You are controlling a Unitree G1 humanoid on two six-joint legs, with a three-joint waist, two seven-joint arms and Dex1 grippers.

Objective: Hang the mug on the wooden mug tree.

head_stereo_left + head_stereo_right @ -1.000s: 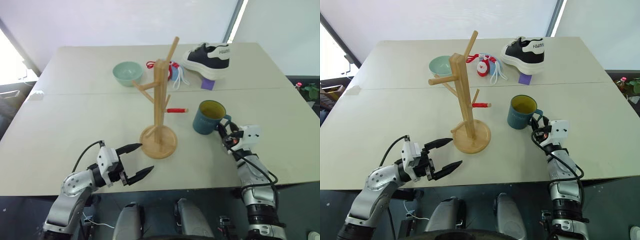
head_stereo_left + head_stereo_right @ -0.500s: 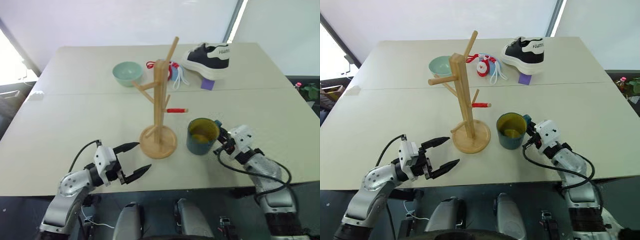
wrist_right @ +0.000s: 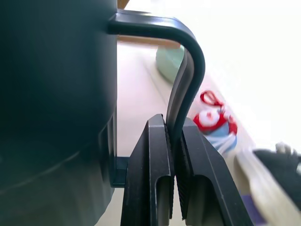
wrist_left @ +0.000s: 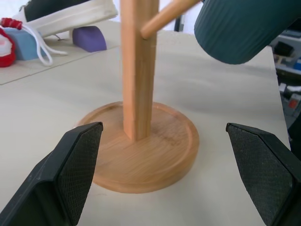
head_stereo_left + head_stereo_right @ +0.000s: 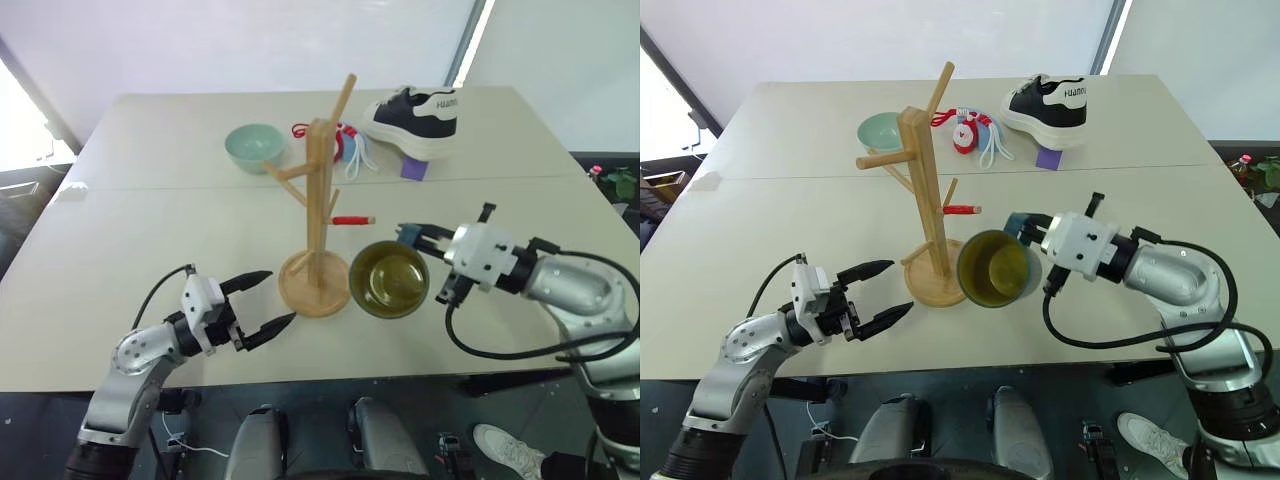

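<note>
In the left eye view, the mug (image 5: 390, 279) is held off the counter (image 5: 150, 230) beside the wooden mug tree (image 5: 318, 215), near the counter's front edge, mouth tipped toward the camera.

In the left wrist view, the left pincer (image 4: 164, 179) is seen spread apart before the tree's base.

In the right wrist view, the right pincer (image 3: 173, 155) is clamped on the mug's handle.

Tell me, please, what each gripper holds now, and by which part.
The right gripper holds the mug by its loop handle, pinched between its fingers. The left gripper is open and holds nothing.
</note>
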